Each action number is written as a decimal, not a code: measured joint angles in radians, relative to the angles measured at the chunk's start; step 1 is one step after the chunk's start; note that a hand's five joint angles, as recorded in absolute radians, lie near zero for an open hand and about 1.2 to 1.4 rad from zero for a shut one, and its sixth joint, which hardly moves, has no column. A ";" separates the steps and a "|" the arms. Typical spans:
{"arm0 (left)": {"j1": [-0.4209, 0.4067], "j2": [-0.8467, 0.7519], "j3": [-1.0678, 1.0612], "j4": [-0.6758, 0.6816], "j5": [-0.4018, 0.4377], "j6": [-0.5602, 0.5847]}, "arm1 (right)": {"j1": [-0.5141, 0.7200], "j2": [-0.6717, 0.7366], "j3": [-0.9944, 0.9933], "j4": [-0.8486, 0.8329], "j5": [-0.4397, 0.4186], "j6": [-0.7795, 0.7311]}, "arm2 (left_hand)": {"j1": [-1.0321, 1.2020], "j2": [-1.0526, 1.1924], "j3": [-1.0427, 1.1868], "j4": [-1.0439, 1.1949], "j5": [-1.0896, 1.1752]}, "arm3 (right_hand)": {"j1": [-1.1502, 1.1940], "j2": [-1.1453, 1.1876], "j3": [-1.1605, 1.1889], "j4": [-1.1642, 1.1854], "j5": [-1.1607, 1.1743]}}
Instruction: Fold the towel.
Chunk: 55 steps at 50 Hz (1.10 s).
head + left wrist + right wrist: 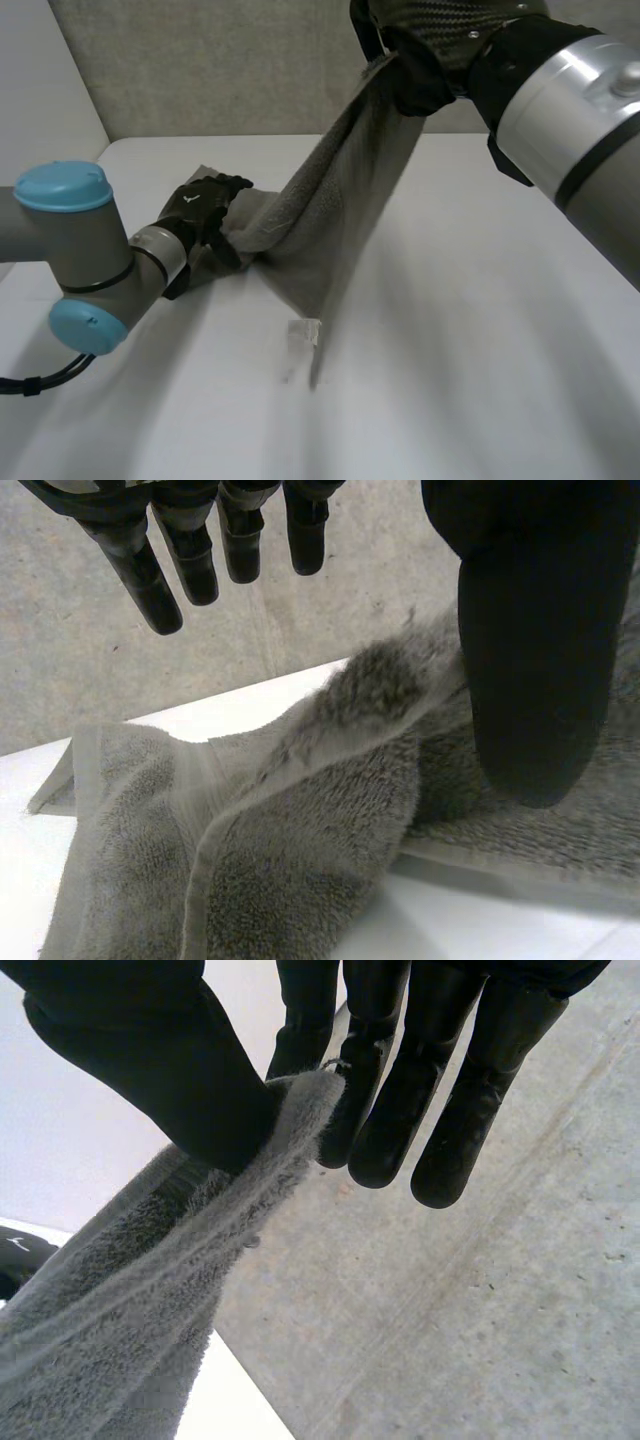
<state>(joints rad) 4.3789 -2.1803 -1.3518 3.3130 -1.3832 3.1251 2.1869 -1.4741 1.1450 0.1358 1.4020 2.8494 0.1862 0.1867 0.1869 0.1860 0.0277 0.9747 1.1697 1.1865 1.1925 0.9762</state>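
white table (480, 330) | on it — lower end of grey towel (300, 250)

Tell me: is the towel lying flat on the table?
No, the right hand pinches one end of the towel and holds that end high above the table.

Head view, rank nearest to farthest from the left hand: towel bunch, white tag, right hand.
1. towel bunch: right against the left hand, beside its fingers.
2. white tag: at the low hanging corner, toward the camera from that hand.
3. right hand: raised high on the far side, pinching the top corner.
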 measured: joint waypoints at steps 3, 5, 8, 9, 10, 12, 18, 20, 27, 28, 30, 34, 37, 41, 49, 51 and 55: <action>-0.009 -0.042 0.032 0.024 -0.020 0.004 | -0.010 -0.047 0.044 0.010 0.000 -0.019 | 0.033 0.032 0.032 0.033 0.011 | 0.000 0.000 0.000 0.000 0.000; -0.011 -0.059 0.043 0.034 -0.034 0.007 | -0.018 -0.066 0.058 0.013 0.000 -0.025 | 0.129 0.135 0.135 0.118 0.102 | 0.000 0.000 0.000 0.000 0.000; -0.014 -0.082 0.059 0.049 -0.057 0.012 | -0.034 -0.092 0.075 0.016 0.000 -0.032 | 0.388 0.376 0.369 0.370 0.355 | 0.000 0.000 0.000 0.000 0.000; -0.016 -0.094 0.065 0.054 -0.071 0.015 | -0.045 -0.106 0.083 0.017 0.000 -0.034 | 0.411 0.408 0.407 0.395 0.378 | 0.000 0.000 0.000 0.000 0.000; -0.017 -0.107 0.072 0.060 -0.090 0.018 | -0.066 -0.125 0.094 0.017 0.000 -0.036 | 0.572 0.563 0.562 0.552 0.534 | 0.000 0.000 0.000 0.000 0.000; -0.017 -0.111 0.073 0.061 -0.099 0.019 | -0.076 -0.133 0.098 0.017 0.000 -0.037 | 0.602 0.595 0.587 0.589 0.570 | 0.000 0.000 0.000 0.000 0.000; -0.018 -0.111 0.059 0.054 -0.165 0.026 | -0.176 -0.157 0.120 0.020 -0.002 -0.038 | 0.933 0.957 0.954 0.957 0.932 | 0.000 0.000 0.000 0.000 0.000; -0.017 -0.095 0.044 0.047 -0.179 0.031 | -0.193 -0.155 0.126 0.021 -0.003 -0.039 | 0.953 0.991 0.989 0.989 0.959 | 0.000 0.000 0.000 0.000 0.000; -0.012 0.067 -0.062 -0.006 -0.201 0.097 | -0.233 -0.095 0.168 0.051 -0.019 -0.098 | 0.968 1.024 1.022 1.023 0.991 | 0.000 0.000 0.000 0.000 0.003; -0.012 0.095 -0.078 -0.016 -0.202 0.114 | -0.235 -0.081 0.175 0.059 -0.023 -0.115 | 0.970 1.026 1.024 1.025 0.991 | 0.000 0.000 0.000 0.000 0.003; -0.012 0.161 -0.112 -0.042 -0.201 0.160 | -0.237 -0.049 0.193 0.081 -0.029 -0.156 | 0.970 1.026 1.024 1.025 0.991 | 0.000 0.000 0.000 0.000 0.003; -0.015 0.294 -0.181 -0.126 -0.200 0.286 | -0.232 0.034 0.239 0.142 -0.036 -0.254 | 0.976 1.029 1.027 1.029 0.996 | 0.000 0.000 0.000 0.000 0.004; -0.016 0.343 -0.209 -0.180 -0.200 0.351 | -0.227 0.085 0.264 0.175 -0.037 -0.301 | 0.976 1.029 1.027 1.030 0.996 | 0.000 0.000 0.000 0.000 0.004; -0.020 0.377 -0.248 -0.285 -0.204 0.446 | -0.220 0.173 0.304 0.225 -0.036 -0.365 | 0.976 1.029 1.028 1.030 0.996 | 0.000 0.000 0.000 0.000 0.005; -0.025 0.242 -0.244 -0.498 -0.240 0.558 | -0.211 0.345 0.340 0.324 -0.018 -0.523 | 0.976 1.030 1.028 1.031 0.996 | 0.000 0.000 0.000 0.000 0.006; -0.025 0.187 -0.215 -0.540 -0.265 0.584 | -0.209 0.380 0.326 0.342 -0.010 -0.568 | 0.976 1.030 1.028 1.031 0.996 | 0.000 0.000 0.000 0.000 0.006; -0.028 0.094 -0.107 -0.579 -0.310 0.622 | -0.206 0.432 0.236 0.338 0.010 -0.611 | 0.976 1.030 1.028 1.031 0.996 | 0.000 0.000 0.000 0.000 0.006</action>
<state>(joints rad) 4.3513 -2.0859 -1.4590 2.7341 -1.6928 3.7468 1.9811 -1.0419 1.3807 0.4742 1.4120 2.2388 1.1624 1.2166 1.2151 1.2168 1.0241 0.9747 1.1697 1.1865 1.1927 0.9826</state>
